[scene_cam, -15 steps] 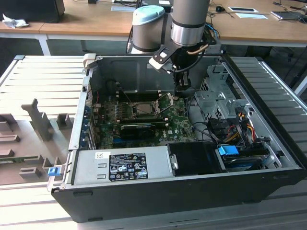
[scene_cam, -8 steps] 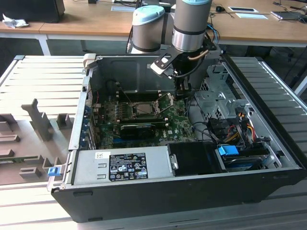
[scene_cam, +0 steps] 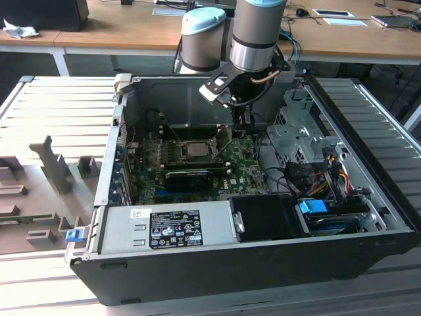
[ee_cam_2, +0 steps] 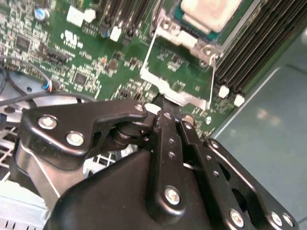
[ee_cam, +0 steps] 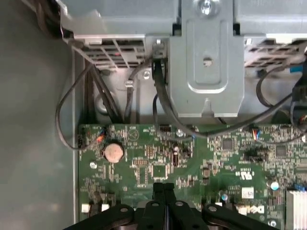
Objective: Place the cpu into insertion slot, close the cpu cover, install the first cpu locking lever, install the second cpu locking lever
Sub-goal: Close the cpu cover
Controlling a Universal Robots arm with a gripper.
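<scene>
gripper (ee_cam_2: 165, 109) low over green board (ee_cam: 158, 158), fingers (ee_cam: 157, 201) pressed together, nothing seen between them. cpu (scene_cam: 195, 149) seated in insertion slot (scene_cam: 212, 152), cpu cover (ee_cam_2: 184, 37) still open. fingertips just beside free edge of cpu cover.

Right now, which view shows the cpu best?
Exterior view: the whole cpu shows, lying in the insertion slot. The second wrist view has the cpu closer, but cut off by the picture's edge. The first wrist view faces the coin cell instead.
</scene>
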